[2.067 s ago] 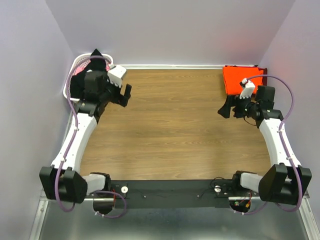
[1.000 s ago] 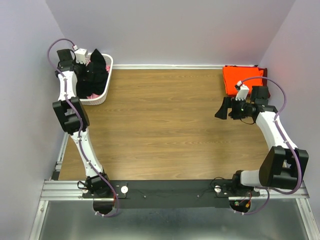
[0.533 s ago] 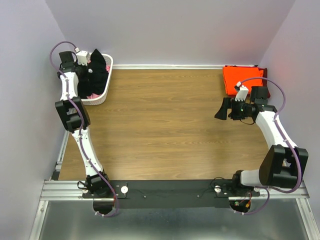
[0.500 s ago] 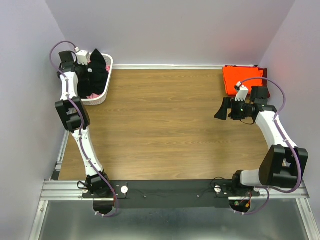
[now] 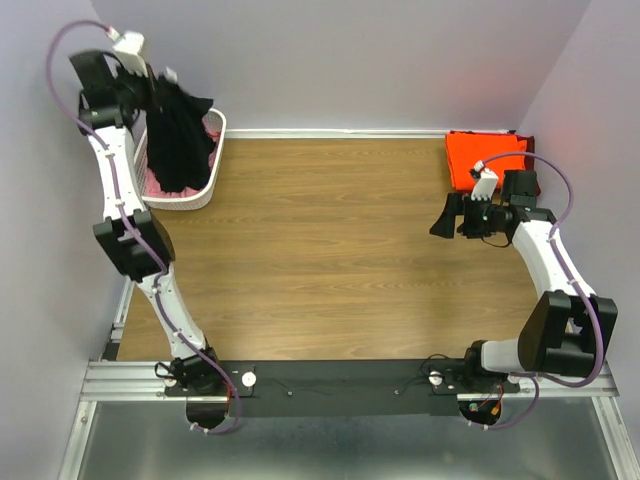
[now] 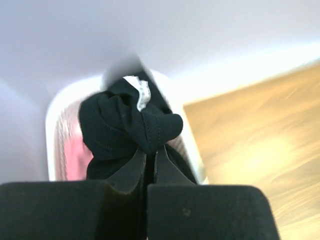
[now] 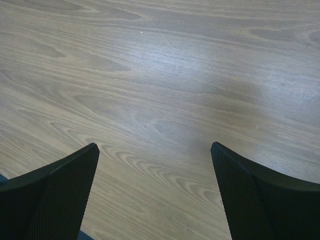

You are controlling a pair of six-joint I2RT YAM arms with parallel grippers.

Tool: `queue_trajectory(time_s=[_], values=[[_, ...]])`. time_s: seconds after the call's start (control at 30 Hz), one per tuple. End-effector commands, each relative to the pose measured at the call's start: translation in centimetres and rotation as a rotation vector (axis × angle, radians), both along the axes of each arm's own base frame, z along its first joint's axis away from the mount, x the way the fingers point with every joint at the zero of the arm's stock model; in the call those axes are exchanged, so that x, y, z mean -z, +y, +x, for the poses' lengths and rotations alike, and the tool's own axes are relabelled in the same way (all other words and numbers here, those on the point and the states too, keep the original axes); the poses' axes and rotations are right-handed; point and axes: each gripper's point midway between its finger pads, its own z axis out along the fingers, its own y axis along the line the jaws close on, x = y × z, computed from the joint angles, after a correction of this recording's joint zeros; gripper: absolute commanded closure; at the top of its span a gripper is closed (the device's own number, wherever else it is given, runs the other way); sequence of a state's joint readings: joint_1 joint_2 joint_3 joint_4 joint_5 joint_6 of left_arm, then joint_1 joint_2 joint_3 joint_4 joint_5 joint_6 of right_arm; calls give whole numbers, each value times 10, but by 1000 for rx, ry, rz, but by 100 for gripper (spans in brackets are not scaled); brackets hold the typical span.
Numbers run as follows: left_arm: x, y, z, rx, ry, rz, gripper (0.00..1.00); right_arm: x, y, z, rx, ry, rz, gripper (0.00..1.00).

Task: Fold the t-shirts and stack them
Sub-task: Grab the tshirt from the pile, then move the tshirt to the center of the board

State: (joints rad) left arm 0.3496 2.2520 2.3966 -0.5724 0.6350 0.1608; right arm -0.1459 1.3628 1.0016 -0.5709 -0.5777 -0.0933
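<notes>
A black t-shirt (image 5: 181, 130) hangs in a long drape above the white lattice basket (image 5: 213, 175) at the table's far left corner. My left gripper (image 5: 152, 88) is shut on its top, high over the basket. In the left wrist view the bunched black t-shirt (image 6: 129, 122) is pinched between the closed fingers of that gripper (image 6: 150, 151). Pink cloth (image 6: 72, 157) lies in the basket (image 6: 52, 125) below. A folded bright orange t-shirt (image 5: 481, 157) lies at the far right corner. My right gripper (image 5: 448, 215) hovers open near it; nothing but bare wood lies between its fingers (image 7: 60, 192).
Purple walls close in on three sides of the wooden table (image 5: 340, 250). A dark maroon edge (image 5: 526, 150) shows beside the orange shirt. The arms' black base rail (image 5: 340, 385) runs along the near edge.
My left gripper has closed on the black t-shirt and risen, pulling it up out of the basket into a hanging drape. The right arm has stayed still.
</notes>
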Motion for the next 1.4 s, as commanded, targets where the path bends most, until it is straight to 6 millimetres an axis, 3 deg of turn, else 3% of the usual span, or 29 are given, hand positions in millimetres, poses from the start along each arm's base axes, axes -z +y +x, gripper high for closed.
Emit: queue_trajectory(time_s=[0.0,0.03,0.1,0.13,0.33,0.43,0.53,0.63,0.7,0.77,0.8,0.83,0.87,0.9,0.93,0.97,1.0,1.03,1.07,1.1,1.13,1.2,1.27,1.3,1.37], values=[[-225,-61,-66,180,-514,-15,100,-15,4,-2,-11,-31,16,0],[-254,-72,-83,200,-578,-15,100,-16,4,-2,-12,-35,15,0],[-281,-89,-102,237,-629,-94,100,-18,4,-3,-14,-47,10,0],[-313,-102,-121,273,-731,-88,100,-19,4,-4,-14,-50,10,0],[-394,-150,-187,405,-955,-230,100,-24,4,-6,-12,-73,0,0],[-410,-179,-209,455,-1010,-233,100,-26,4,-7,-10,-81,0,0],[-414,-206,-224,521,-1009,-266,100,-27,4,-8,-11,-89,-2,0],[-400,-232,-227,582,-959,-301,100,-26,4,-9,-13,-88,1,0],[-374,-243,-215,607,-862,-347,100,-26,4,-8,-12,-89,-1,0],[-354,-250,-217,659,-784,-397,100,-27,4,-8,-11,-89,0,0],[-308,-257,-204,711,-613,-461,100,-27,4,-8,-9,-90,-2,0],[-294,-259,-211,749,-579,-461,100,-28,4,-8,-9,-94,-3,0],[-270,-258,-209,765,-511,-463,92,-29,4,-8,-9,-97,-4,0],[-213,-250,-197,760,-376,-474,35,-31,4,-9,-8,-103,-6,0],[-198,-239,-204,731,-350,-473,13,-30,4,-11,-10,-103,-5,0],[-176,-229,-202,695,-319,-476,3,-30,5,-11,-13,-103,-2,0],[-128,-200,-192,591,-253,-492,2,-31,8,-13,-24,-102,12,0],[-104,-185,-187,541,-250,-425,2,-30,9,-14,-29,-100,15,0],[-93,-162,-181,449,-266,-352,2,-28,11,-15,-41,-92,21,0],[-63,-155,-181,393,-150,-344,2,-27,13,-15,-52,-86,27,0],[-53,-146,-176,404,-209,-173,2,-26,15,-16,-67,-78,28,0],[-31,-130,-172,324,-158,-79,2,-17,25,-17,-111,-41,16,0],[-1,-125,-180,352,-103,37,4,-10,36,-19,-160,-17,-18,1],[15,-119,-180,337,-70,103,13,-1,51,-23,-219,4,-69,2],[59,-123,-196,410,31,214,21,11,74,-34,-317,38,-130,5]])
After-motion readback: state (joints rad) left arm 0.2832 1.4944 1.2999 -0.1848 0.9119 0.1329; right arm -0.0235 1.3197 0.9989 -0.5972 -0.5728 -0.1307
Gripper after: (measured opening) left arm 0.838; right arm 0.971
